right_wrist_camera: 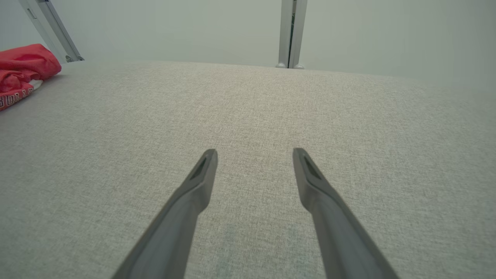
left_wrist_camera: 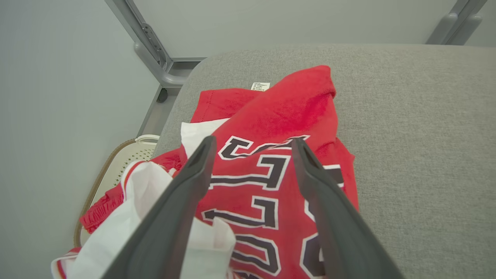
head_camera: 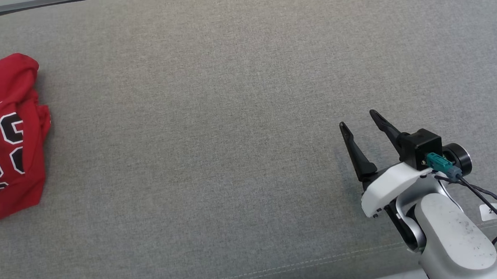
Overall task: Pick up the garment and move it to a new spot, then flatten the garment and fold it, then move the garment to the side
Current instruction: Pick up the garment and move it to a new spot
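Observation:
The garment [head_camera: 10,143] is a red jersey with black-and-white numbers, lying crumpled at the left edge of the grey padded surface [head_camera: 236,92]. From the left wrist I see the garment [left_wrist_camera: 279,128] bunched, with white lining showing and a small label at its far edge. My left gripper [left_wrist_camera: 252,143] hovers above it, open, fingers spread over the printed numbers with nothing between them. Its green part shows at the left edge of the head view. My right gripper [head_camera: 358,118] stands open over bare fabric at the lower right, far from the garment [right_wrist_camera: 23,73].
The grey surface [right_wrist_camera: 248,116] stretches wide between the two grippers. Off its left end, a pale basket [left_wrist_camera: 128,155] sits on the floor below. Metal frame posts [right_wrist_camera: 290,35] stand behind the far edge.

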{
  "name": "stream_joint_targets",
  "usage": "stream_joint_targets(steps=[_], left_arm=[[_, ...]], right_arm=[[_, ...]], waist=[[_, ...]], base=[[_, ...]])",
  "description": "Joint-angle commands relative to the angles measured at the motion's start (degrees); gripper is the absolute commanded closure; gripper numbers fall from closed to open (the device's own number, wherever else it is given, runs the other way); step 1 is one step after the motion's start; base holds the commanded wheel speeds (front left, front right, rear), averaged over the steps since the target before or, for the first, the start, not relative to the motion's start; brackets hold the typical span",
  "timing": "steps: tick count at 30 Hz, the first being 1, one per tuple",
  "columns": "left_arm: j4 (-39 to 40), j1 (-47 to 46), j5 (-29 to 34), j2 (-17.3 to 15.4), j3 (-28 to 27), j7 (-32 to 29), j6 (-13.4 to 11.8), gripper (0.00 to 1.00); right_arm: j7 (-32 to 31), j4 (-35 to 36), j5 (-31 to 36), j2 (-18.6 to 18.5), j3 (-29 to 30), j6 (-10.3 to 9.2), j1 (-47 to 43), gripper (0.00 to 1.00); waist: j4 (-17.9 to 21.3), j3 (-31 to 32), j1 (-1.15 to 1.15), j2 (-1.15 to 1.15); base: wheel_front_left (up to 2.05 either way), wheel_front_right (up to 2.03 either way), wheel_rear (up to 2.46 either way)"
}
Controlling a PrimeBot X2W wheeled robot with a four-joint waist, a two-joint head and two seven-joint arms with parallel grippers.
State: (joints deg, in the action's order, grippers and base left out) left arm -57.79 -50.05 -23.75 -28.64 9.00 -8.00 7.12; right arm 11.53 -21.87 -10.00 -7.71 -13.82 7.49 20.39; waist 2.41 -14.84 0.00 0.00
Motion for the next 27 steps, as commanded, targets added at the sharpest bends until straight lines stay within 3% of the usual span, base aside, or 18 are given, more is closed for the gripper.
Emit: stream_joint_targets(steps=[1, 15, 16, 18, 27], left_arm=[[-0.3, -1.3, -0.3, -0.9, 0.1, -0.2, 0.2, 0.00], [-5.4, -1.9, -4.5, -2.0, 5.7, -13.6, 0.3, 0.00], [-5.3, -1.8, -4.6, -2.3, 6.0, -13.5, 0.3, 0.13], [-5.0, -1.7, -4.7, -2.7, 6.7, -12.8, 0.3, 1.00], [-4.7, -0.7, -6.6, -3.0, 9.1, -11.5, 0.3, 1.00]], right_arm=[[0.3, 0.0, -0.3, 0.0, -0.1, 0.00, 0.9, 0.00], [1.0, -1.1, -0.4, 0.6, 0.0, 0.00, 1.4, 0.00], [1.1, -1.1, -0.4, 0.6, 0.0, 0.00, 1.5, 0.00], [1.1, -1.2, -0.2, 0.6, 0.0, 0.00, 1.7, 0.00], [1.0, -1.4, 0.5, 0.3, 0.4, 0.00, 2.1, 0.00]], waist=[[0.6, -0.5, 0.00, 0.00], [2.9, -1.4, 0.00, 0.00], [3.0, -1.4, 0.00, 0.00], [3.1, -1.6, 0.00, 0.00], [2.8, -1.9, 0.00, 0.00]], base=[[0.00, 0.00, 0.00], [0.00, 0.00, 0.00], [0.00, 0.00, 0.00], [0.00, 0.00, 0.00], [0.00, 0.00, 0.00]])
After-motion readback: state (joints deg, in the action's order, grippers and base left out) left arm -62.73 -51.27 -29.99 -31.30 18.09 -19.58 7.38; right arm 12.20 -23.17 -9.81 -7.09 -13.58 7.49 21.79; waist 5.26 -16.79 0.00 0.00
